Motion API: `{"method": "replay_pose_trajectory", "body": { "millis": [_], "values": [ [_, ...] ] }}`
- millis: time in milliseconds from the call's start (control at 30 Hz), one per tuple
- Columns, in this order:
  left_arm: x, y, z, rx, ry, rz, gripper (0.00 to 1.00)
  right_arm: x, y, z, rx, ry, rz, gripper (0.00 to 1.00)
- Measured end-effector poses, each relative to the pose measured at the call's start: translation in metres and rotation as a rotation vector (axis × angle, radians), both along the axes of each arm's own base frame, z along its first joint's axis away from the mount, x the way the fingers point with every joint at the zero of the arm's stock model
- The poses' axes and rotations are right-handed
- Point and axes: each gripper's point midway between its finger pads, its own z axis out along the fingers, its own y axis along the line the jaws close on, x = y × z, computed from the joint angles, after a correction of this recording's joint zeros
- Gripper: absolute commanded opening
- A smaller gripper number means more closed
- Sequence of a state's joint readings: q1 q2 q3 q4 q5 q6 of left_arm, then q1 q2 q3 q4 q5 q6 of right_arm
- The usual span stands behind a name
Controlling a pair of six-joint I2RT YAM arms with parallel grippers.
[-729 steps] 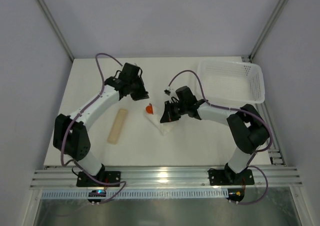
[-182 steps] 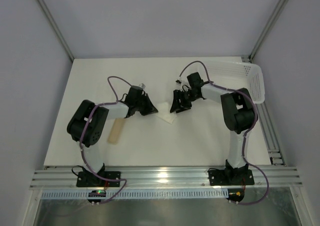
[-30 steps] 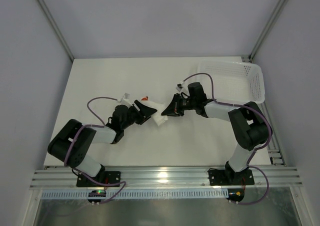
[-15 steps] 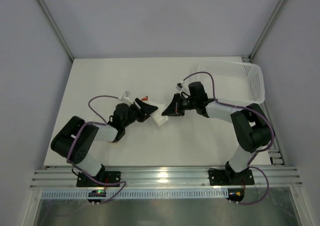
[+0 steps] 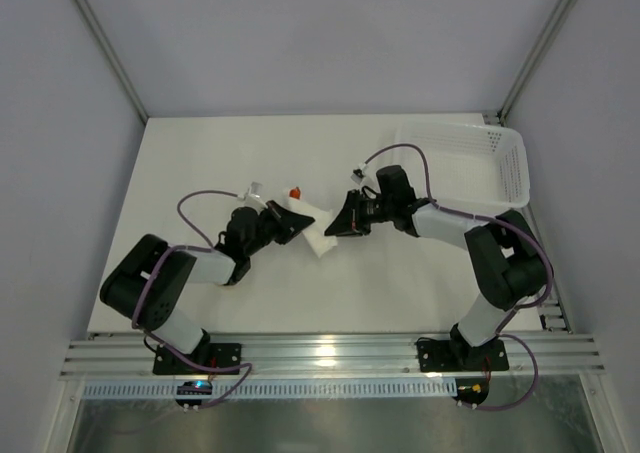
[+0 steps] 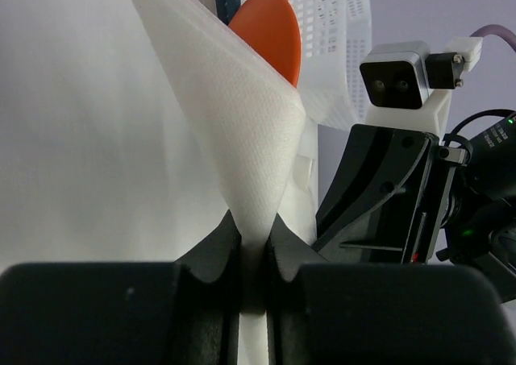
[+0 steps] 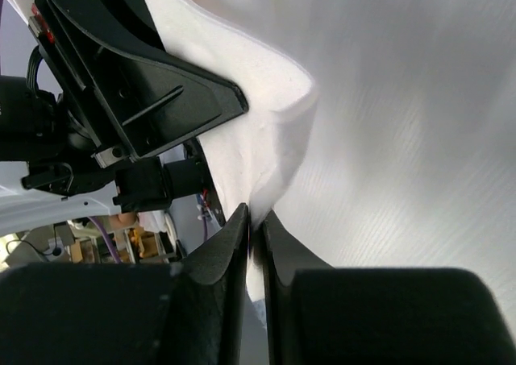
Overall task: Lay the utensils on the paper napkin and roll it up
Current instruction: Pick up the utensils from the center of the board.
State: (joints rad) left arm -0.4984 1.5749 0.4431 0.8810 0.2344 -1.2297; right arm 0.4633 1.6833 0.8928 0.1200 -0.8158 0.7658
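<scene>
paper napkin [image 6: 242, 123], orange spoon [image 6: 270, 31] inside, basket [image 6: 334, 26] behind

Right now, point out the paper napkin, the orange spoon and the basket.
paper napkin [image 6: 242, 123], left wrist view, folded face above the pinch.
orange spoon [image 6: 270, 31], left wrist view, bowl poking out.
white basket [image 5: 470, 168], top external view, bare floor.
</scene>
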Motion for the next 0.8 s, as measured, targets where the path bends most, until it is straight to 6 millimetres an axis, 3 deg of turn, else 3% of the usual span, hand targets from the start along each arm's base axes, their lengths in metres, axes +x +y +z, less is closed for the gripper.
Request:
{"method": "replay_pose_trajectory", "body": {
  "millis": [200,300,800],
  "values": [
    [-0.002,-0.001,0.000,0.006,-0.005,-0.014,0.00,-0.005,-0.004,0.002,-0.023,-0.009,0.017,0.49],
    [-0.004,-0.002,-0.001,0.013,-0.011,-0.029,0.00,-0.005,-0.005,0.004,-0.040,-0.021,0.025,0.60],
    [-0.017,-0.010,0.013,0.021,-0.083,-0.134,0.00,0.019,-0.029,0.043,-0.306,-0.231,0.011,0.62]
  ]
}}
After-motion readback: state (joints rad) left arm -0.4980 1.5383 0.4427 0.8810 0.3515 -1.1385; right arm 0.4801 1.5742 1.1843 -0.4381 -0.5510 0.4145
